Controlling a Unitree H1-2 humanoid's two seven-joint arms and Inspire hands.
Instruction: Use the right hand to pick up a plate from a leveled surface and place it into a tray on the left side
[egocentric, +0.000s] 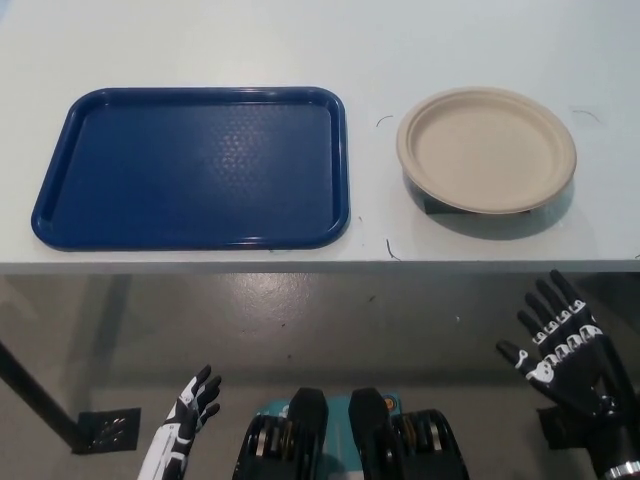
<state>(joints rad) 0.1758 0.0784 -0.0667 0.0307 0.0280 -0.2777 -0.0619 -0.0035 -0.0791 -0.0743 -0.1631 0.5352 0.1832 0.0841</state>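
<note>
Pale tabletop (300, 40) across the far part of the scene, near edge running straight from left to right. On it at left, an empty dark blue tray (192, 167), rim rounded. At right, well apart from the tray, a beige plate (486, 149), raised slightly on a small dark support that shows under its near edge. Bare table strip between tray and plate, marked only by a few thin dark scratches. Below the table edge, grey floor and a dark table leg at left. Right hand (566, 343) low at near right, below the table edge, fingers spread wide, empty. Left hand (190, 413) resting low at near left, fingers apart, holding nothing
</note>
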